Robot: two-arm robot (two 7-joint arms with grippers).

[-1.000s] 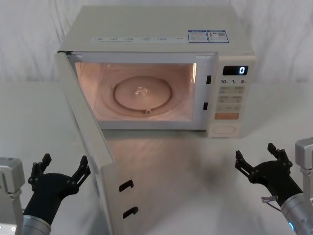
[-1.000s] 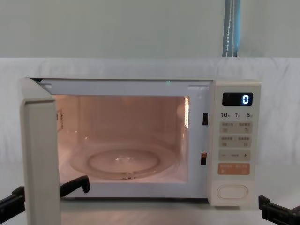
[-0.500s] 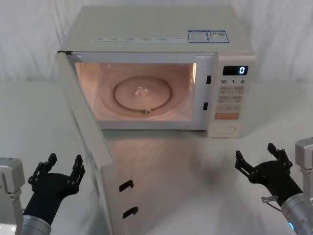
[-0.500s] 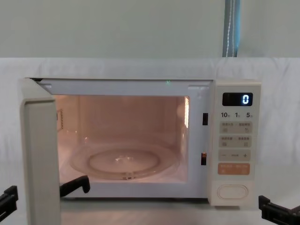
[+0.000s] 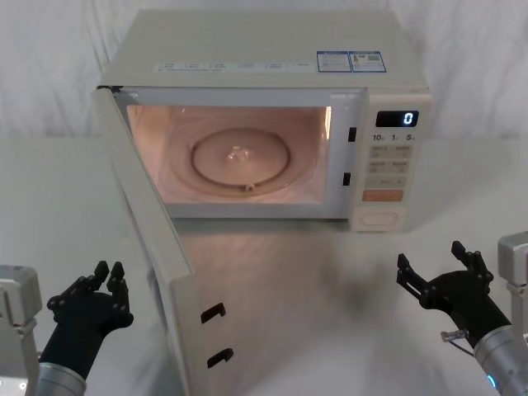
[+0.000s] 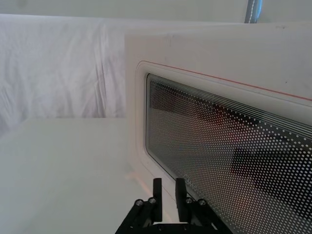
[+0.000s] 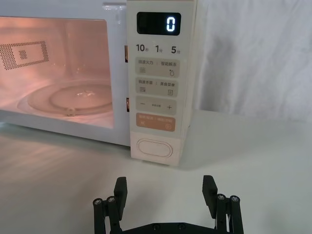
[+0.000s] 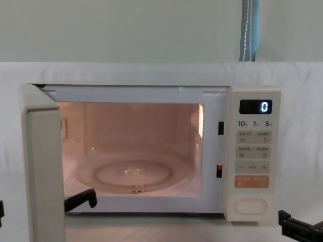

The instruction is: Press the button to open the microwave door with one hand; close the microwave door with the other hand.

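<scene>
The microwave door [image 5: 153, 239] stands swung wide open on its left hinge, showing the lit cavity and glass turntable [image 5: 239, 157]. In the left wrist view the door's outer face with its dark dotted window [image 6: 219, 146] is close ahead. My left gripper [image 5: 110, 272] sits low on the outer side of the door, apart from it, fingers [image 6: 157, 194] drawn together with nothing between them. The cream pill-shaped button [image 5: 379, 219] sits at the bottom of the control panel [image 7: 155, 148]. My right gripper [image 5: 431, 257] hovers open in front of the panel, well short of the button [image 8: 250, 206].
The microwave body [image 5: 256, 49] stands at the back of a white cloth-covered table [image 5: 313, 297]. The display [image 7: 158, 23] reads 0. An orange key [image 7: 154, 122] lies just above the button. Two latch hooks [image 5: 214, 312] stick out of the door's free edge.
My left gripper's fingers have drawn together from wide open to nearly shut. The right gripper, the door and the microwave have not moved.
</scene>
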